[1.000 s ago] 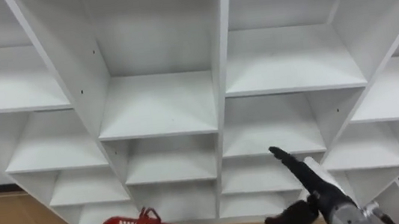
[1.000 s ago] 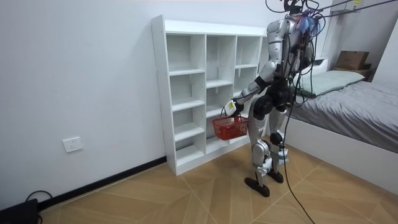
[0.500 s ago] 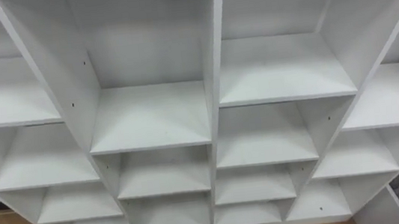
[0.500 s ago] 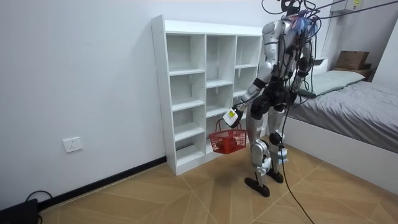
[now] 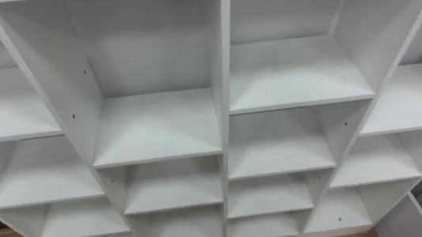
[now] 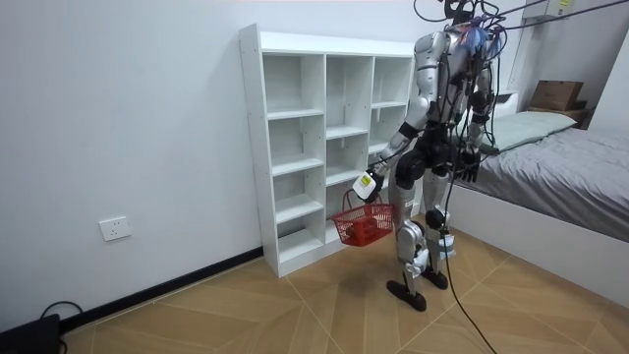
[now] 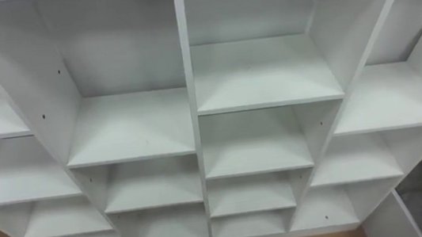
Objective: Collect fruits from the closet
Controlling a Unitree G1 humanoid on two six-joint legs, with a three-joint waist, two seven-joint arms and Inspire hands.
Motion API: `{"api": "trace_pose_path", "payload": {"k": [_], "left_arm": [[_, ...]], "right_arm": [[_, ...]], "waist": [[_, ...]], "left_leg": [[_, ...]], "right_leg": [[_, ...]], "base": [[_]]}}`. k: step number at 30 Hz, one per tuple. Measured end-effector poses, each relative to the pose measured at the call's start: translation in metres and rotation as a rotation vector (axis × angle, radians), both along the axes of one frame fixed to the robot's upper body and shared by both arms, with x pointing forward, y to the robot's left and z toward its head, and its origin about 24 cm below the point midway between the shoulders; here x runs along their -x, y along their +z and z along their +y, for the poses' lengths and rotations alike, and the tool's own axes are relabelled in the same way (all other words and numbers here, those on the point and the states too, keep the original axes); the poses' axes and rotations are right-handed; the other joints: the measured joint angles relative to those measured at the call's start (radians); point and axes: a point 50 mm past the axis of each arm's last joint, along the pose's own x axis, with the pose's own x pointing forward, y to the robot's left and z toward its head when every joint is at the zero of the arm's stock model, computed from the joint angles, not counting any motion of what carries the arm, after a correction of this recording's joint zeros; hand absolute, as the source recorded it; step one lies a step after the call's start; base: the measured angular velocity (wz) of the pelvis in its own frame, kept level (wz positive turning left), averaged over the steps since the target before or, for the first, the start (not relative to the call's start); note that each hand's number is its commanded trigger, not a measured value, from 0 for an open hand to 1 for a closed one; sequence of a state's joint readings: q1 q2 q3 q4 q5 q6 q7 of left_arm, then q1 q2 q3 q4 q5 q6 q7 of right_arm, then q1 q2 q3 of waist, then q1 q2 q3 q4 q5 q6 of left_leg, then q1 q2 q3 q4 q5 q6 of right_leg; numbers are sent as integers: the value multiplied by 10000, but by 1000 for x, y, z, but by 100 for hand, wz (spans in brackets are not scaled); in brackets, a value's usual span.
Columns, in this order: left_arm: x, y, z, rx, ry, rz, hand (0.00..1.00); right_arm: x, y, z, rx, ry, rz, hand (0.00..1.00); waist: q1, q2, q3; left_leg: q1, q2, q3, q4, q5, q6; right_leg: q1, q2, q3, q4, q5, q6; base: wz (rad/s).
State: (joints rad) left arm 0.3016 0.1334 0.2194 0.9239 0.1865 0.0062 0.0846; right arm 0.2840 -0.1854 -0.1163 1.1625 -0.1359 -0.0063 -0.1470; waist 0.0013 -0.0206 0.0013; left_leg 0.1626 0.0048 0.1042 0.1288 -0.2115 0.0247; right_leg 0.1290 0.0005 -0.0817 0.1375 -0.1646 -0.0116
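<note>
Before the white closet [image 5: 155, 129], at thigh height, I see the left hand [image 6: 367, 185], fingers clenched round the handle [image 6: 354, 200] of the red basket [image 6: 366, 228]; fruit inside it I cannot make out.

No legible text, nos. or signs are made out on the closet [image 6: 252, 147], the red basket [image 6: 366, 229] or the wall socket [image 6: 115, 228]; nothing can be read.

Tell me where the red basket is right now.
In the room view, the red basket hangs from the robot's left hand, low in front of the white shelf unit, at about knee height.
</note>
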Motion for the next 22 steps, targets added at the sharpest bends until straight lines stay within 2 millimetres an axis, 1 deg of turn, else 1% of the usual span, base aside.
{"api": "trace_pose_path", "payload": {"k": [3,5,8,22], "left_arm": [[-1,-2,-6,122,-330,166,100],[-1,-4,-10,235,-511,308,100],[0,-6,-15,369,-604,390,100],[1,-7,-18,449,-638,588,100]], "right_arm": [[-1,-3,8,-393,604,427,0],[0,-6,17,-744,935,724,0],[-2,-9,23,-1195,1313,964,0],[-7,-11,29,-2040,2191,1502,0]], "waist": [[7,55,19],[19,75,16],[10,109,10],[35,142,3]], "left_leg": [[-24,-10,-5,1,0,0],[-17,-8,-4,2,0,-1],[-14,-10,-3,2,-1,-1],[-21,-9,-7,13,0,-1]], "right_leg": [[-16,6,7,4,-8,6],[-14,19,8,7,-12,0],[-16,18,21,14,-12,1],[-19,16,16,39,-22,-4]], "base": [[0],[0],[0],[0]]}}
